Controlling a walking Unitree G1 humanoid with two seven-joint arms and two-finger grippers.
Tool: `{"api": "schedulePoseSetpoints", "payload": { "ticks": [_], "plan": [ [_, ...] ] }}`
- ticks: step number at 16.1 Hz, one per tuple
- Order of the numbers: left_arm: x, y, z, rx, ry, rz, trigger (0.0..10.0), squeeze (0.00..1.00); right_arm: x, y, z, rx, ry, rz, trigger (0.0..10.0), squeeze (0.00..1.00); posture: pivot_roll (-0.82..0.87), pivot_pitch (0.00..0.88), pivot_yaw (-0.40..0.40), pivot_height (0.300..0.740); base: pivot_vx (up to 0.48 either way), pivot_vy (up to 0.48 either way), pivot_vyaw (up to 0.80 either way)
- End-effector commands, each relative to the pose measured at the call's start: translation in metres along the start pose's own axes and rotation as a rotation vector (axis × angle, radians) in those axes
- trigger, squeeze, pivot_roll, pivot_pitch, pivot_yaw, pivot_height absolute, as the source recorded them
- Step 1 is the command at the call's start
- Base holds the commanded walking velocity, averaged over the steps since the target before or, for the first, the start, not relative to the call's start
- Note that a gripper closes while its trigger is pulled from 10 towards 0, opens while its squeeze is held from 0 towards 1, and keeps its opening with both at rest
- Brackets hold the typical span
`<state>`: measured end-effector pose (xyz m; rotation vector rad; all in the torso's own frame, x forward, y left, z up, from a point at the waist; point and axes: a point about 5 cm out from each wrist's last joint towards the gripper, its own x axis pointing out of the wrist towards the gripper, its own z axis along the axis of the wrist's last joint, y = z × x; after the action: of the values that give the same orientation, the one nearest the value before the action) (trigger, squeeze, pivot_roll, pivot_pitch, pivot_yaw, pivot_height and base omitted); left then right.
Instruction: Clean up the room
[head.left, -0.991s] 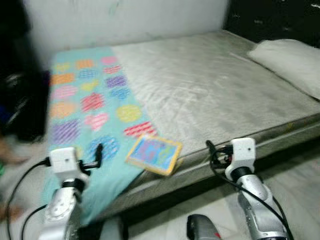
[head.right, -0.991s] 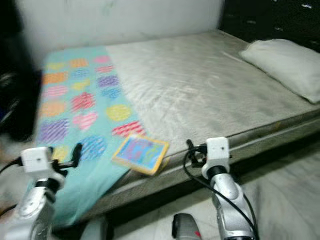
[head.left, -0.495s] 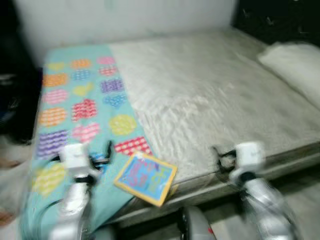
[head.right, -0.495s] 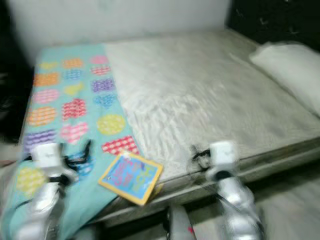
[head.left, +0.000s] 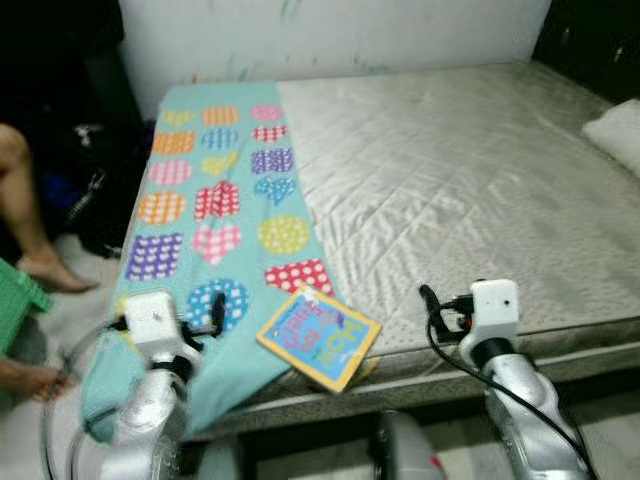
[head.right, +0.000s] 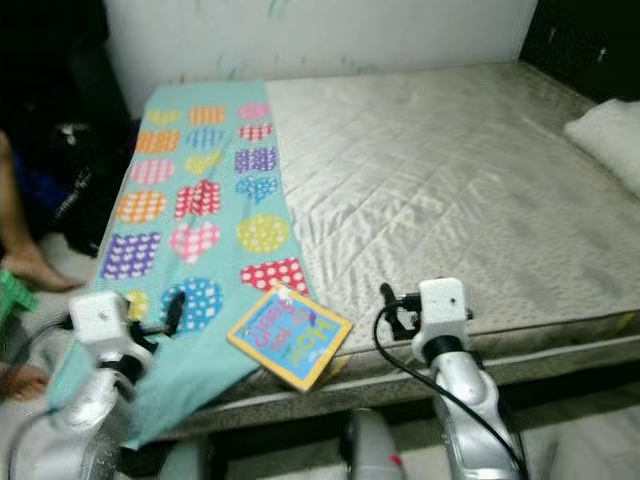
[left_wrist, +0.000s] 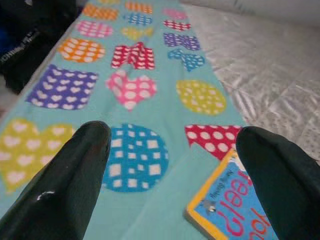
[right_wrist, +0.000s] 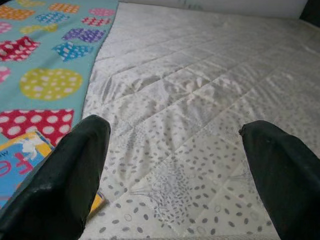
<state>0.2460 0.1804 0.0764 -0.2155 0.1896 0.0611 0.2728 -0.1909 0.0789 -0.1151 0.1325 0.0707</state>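
Observation:
A children's book (head.left: 318, 337) with a yellow border and blue cover lies at the near edge of the bed, half on a teal blanket (head.left: 215, 200) printed with colourful hearts and shapes. My left gripper (head.left: 215, 312) hovers open over the blanket just left of the book, whose corner (left_wrist: 235, 210) sits by one finger. To the book's right, my right gripper (head.left: 432, 305) hangs open above the bare grey mattress (head.left: 450, 180). Nothing is between either pair of fingers.
A white pillow (head.left: 615, 130) lies at the bed's far right. A person's bare legs (head.left: 25, 200) and a green stool (head.left: 15, 300) are at the left, beside dark bags (head.left: 85, 185). A white wall runs behind the bed.
The camera has swung left and steadied: the bed shifted right, the pillow slid to the edge, and the person's legs and green stool came into view. Both arms have moved a little sideways.

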Motion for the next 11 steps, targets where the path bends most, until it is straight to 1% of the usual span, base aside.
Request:
{"api": "schedulePoseSetpoints", "payload": {
  "ticks": [1, 4, 6, 8, 10, 11],
  "plan": [
    [0.000, 0.003, 0.003, 0.010, 0.000, 0.014, 10.0, 0.00, 0.001, -0.001, 0.004, 0.009, -0.007, 0.001, 10.0, 0.00, -0.14, 0.000, 0.010, 0.601, 0.000, 0.000, 0.00],
    [0.000, 0.006, 0.002, 0.010, 0.006, 0.022, 10.0, 0.00, -0.001, 0.002, 0.003, 0.016, -0.006, 0.016, 10.0, 0.00, -0.14, 0.000, 0.007, 0.597, 0.000, 0.000, 0.00],
    [0.001, 0.007, 0.001, 0.007, 0.011, 0.025, 10.0, 0.00, -0.002, 0.004, 0.003, 0.020, -0.004, 0.021, 10.0, 0.00, -0.14, 0.000, 0.005, 0.578, 0.000, 0.000, 0.00],
    [0.006, 0.007, -0.004, -0.001, 0.049, 0.026, 10.0, 0.00, -0.004, 0.005, 0.003, 0.024, -0.003, 0.027, 10.0, 0.00, -0.14, 0.000, 0.006, 0.553, 0.000, 0.000, 0.00],
    [0.010, 0.008, -0.007, 0.007, 0.076, 0.022, 10.0, 0.00, -0.006, 0.003, 0.003, 0.018, 0.001, 0.022, 10.0, 0.00, -0.15, 0.000, 0.008, 0.528, 0.000, 0.000, 0.00],
    [0.010, 0.008, -0.008, 0.004, 0.084, 0.022, 10.0, 0.00, -0.007, 0.002, 0.003, 0.017, 0.002, 0.020, 10.0, 0.00, -0.15, 0.000, 0.009, 0.528, 0.000, 0.000, 0.00]
  ]
}}
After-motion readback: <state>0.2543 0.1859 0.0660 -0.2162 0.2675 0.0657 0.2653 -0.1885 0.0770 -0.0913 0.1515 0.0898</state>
